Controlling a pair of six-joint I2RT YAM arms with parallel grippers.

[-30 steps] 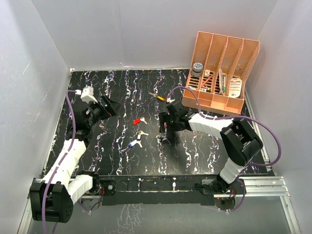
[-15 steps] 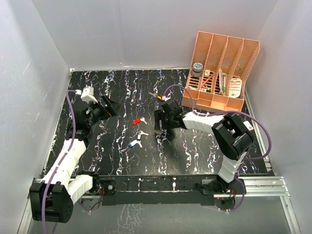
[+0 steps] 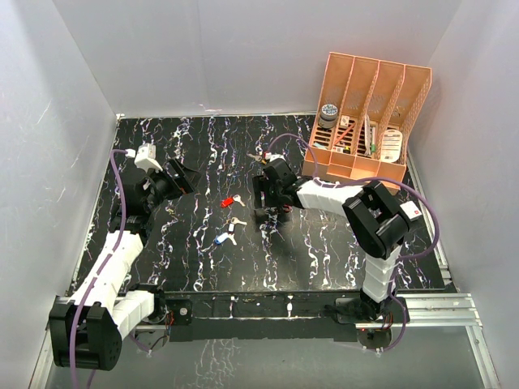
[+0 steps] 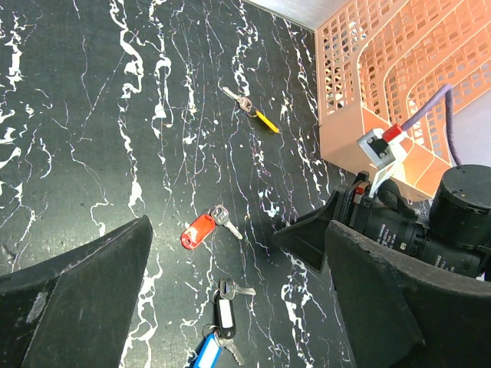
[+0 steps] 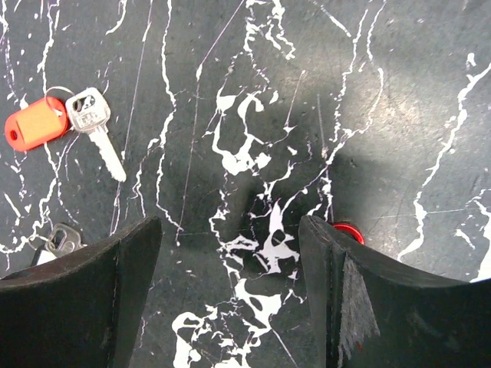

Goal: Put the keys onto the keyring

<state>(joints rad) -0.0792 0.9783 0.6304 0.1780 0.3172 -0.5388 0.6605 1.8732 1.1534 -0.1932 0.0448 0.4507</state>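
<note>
The red-headed key (image 3: 231,201) lies mid-table; it also shows in the left wrist view (image 4: 201,230) and the right wrist view (image 5: 34,126). A white-tagged key (image 3: 235,221) and a blue-headed key (image 3: 220,238) lie close together nearer me, joined in a bunch in the left wrist view (image 4: 221,316). A yellow-headed key (image 3: 261,159) lies farther back. The keyring (image 5: 349,230), a thin red loop, peeks out just behind my right finger, outside the jaws. My right gripper (image 3: 272,194) (image 5: 230,230) is open and empty, low over the table. My left gripper (image 3: 174,180) (image 4: 238,230) is open and empty, raised at the left.
An orange slotted file rack (image 3: 369,121) with small items stands at the back right. White walls enclose the black marbled table (image 3: 195,146). The right arm's purple cable (image 3: 304,154) loops above the table by the rack.
My right gripper has moved left and slightly back, closer to the keys, with its forearm swinging along. The left arm and the keys have not moved.
</note>
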